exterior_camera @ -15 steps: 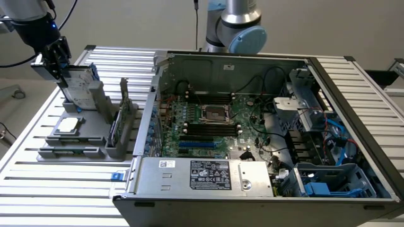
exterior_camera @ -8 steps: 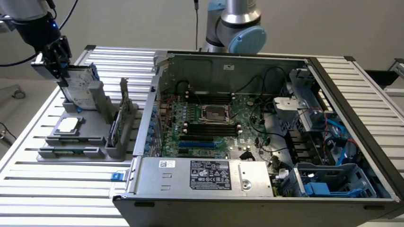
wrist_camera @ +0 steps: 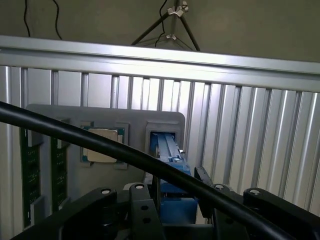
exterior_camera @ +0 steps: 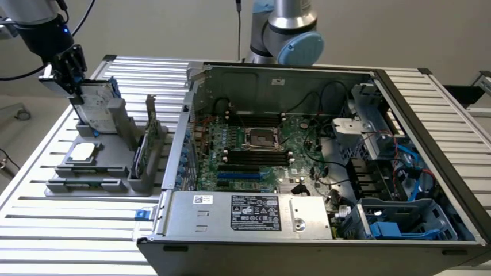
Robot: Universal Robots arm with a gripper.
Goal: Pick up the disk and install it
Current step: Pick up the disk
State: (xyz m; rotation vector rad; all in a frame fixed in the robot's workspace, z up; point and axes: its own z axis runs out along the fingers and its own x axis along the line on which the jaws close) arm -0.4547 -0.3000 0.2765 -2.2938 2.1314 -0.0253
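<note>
The disk (exterior_camera: 98,99), silver-grey in a blue carrier, stands on edge in the back slot of a grey fixture (exterior_camera: 115,123) at the exterior view's left. My gripper (exterior_camera: 75,91) has come down over its upper edge. In the wrist view the disk's blue carrier edge (wrist_camera: 170,150) runs down into the fixture slot, and my gripper (wrist_camera: 177,202) is part shut with one black finger (wrist_camera: 146,212) on each side of that edge. A black cable (wrist_camera: 75,134) crosses in front and hides part of the far finger.
A square silver chip (exterior_camera: 83,152) (wrist_camera: 102,145) lies in the same fixture, with green boards (exterior_camera: 149,146) standing beside it. The open computer case (exterior_camera: 307,144) takes up the middle and right of the slatted table (exterior_camera: 77,230); blue caddies (exterior_camera: 406,221) sit in its front right bay.
</note>
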